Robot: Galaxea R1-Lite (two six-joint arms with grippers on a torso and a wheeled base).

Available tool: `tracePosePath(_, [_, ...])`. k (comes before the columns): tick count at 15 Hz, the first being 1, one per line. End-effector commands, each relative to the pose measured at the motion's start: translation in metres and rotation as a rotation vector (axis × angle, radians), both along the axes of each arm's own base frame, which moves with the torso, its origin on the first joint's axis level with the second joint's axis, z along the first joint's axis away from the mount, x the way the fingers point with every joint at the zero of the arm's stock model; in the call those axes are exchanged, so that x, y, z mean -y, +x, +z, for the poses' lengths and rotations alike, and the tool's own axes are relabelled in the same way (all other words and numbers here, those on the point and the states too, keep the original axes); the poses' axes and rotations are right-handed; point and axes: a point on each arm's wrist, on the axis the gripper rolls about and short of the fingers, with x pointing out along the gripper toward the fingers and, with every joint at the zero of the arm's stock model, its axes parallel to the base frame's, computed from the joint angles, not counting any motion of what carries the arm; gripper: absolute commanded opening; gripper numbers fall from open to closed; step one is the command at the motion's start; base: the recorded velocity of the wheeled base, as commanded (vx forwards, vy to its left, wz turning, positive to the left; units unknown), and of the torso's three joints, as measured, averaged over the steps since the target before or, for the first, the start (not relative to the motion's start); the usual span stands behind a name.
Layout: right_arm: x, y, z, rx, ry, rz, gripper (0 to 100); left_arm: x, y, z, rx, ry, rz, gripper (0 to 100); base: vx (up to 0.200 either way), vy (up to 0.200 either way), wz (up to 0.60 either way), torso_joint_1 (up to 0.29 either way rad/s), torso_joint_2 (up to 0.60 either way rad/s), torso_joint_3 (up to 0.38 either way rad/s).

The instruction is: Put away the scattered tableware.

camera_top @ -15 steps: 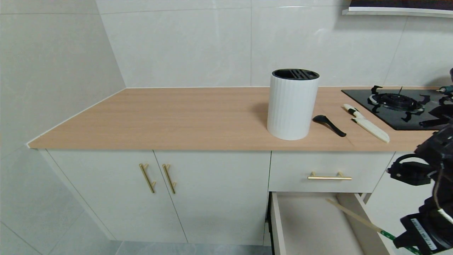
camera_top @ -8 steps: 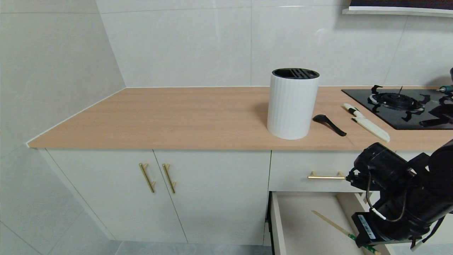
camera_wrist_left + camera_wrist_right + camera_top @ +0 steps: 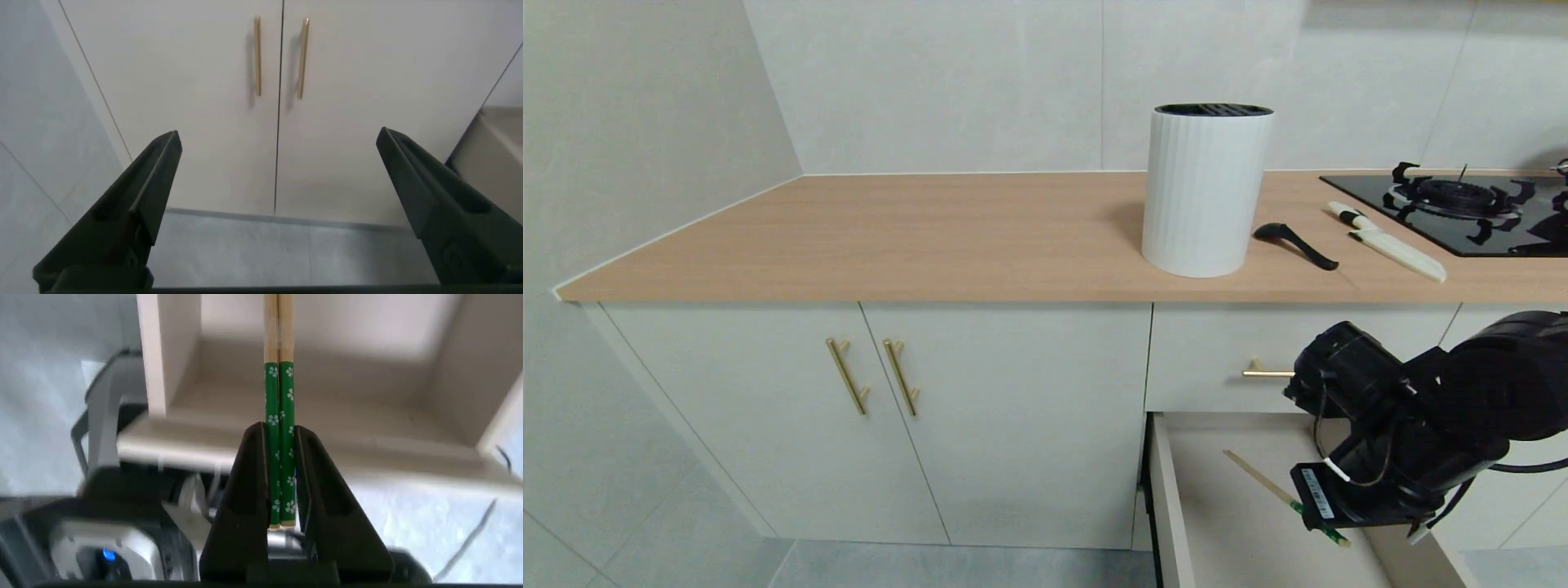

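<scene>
Two green-ended wooden chopsticks (image 3: 1258, 478), pinched in the right tool (image 3: 279, 437), hang over the open white drawer (image 3: 1168, 490), lower right; left tool (image 3: 278, 143) gapes empty. Black spoon (image 3: 1294, 243) and white knife (image 3: 1392, 249) lie unstowed on the desk (image 3: 890, 237).

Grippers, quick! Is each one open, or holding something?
Left gripper: open, holding nothing.
Right gripper: shut on the chopsticks, over the open drawer.

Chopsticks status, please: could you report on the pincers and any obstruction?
Right pincer shut on chopsticks, tips over open drawer. Left pincer open, empty, facing cabinet doors. No obstruction seen.
</scene>
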Motion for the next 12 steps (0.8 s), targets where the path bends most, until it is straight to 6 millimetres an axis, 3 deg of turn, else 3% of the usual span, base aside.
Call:
tracePosePath(1, [-0.009,0.018,-0.005,0.014,-0.018,-0.002,0,0.0,0.0,0.0,-0.001,0.0,0.001,100,0.0,0.0,0.0,-0.11,0.47,0.33])
tracePosePath(8, [-0.016,0.039,-0.018,0.005,-0.041,-0.016,0,0.0,0.0,0.0,-0.001,0.0,0.001,100,0.0,0.0,0.0,-0.077,0.44,0.361])
tracePosePath(12, [-0.018,0.044,-0.018,0.033,-0.033,-0.018,0,0.0,0.0,0.0,-0.001,0.0,0.001,100,0.0,0.0,0.0,-0.006,0.12,0.112])
